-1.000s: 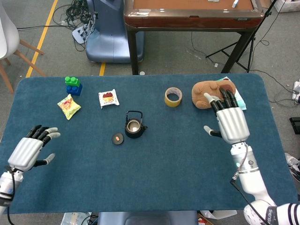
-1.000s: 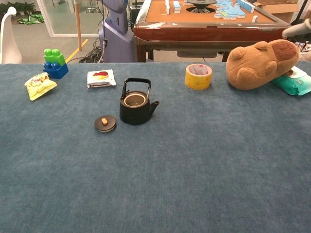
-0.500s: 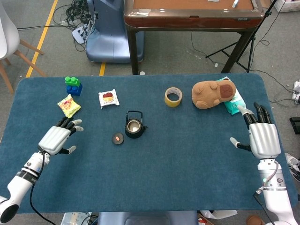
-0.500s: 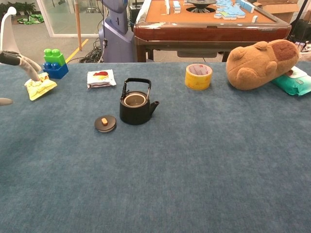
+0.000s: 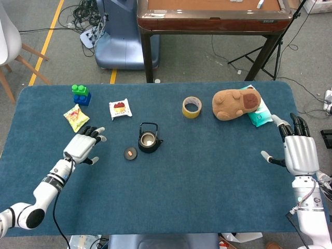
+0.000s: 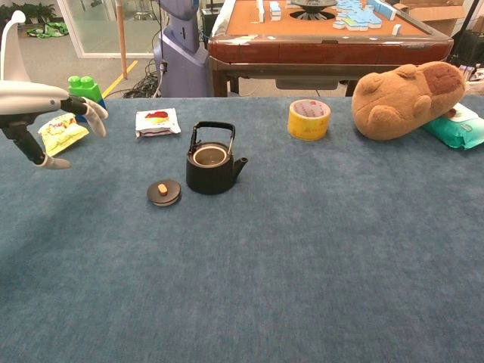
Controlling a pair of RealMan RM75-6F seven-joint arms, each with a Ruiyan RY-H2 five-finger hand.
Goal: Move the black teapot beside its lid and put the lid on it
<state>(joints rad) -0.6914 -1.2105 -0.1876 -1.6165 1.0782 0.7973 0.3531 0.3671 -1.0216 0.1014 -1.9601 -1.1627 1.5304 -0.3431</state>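
The black teapot (image 5: 148, 139) (image 6: 210, 162) stands upright and lidless near the table's middle, handle raised. Its round black lid (image 5: 130, 153) (image 6: 164, 192) with an orange knob lies flat just left of it, a small gap between them. My left hand (image 5: 83, 146) (image 6: 47, 105) hovers open above the cloth, well left of the lid, fingers spread and holding nothing. My right hand (image 5: 298, 150) is open at the table's right edge, far from the teapot, and shows only in the head view.
Along the far side sit green and blue blocks (image 5: 81, 95), a yellow snack bag (image 5: 75, 117), a white packet (image 5: 120, 108), a yellow tape roll (image 5: 191, 107), a brown plush toy (image 5: 234, 104) and a teal pack (image 5: 259, 114). Blue cloth (image 5: 197, 176) covers the table.
My left hand has moved right toward the lid and entered the chest view. My right hand has drawn back from the plush toy to the table's right edge. Teapot and lid have not moved.
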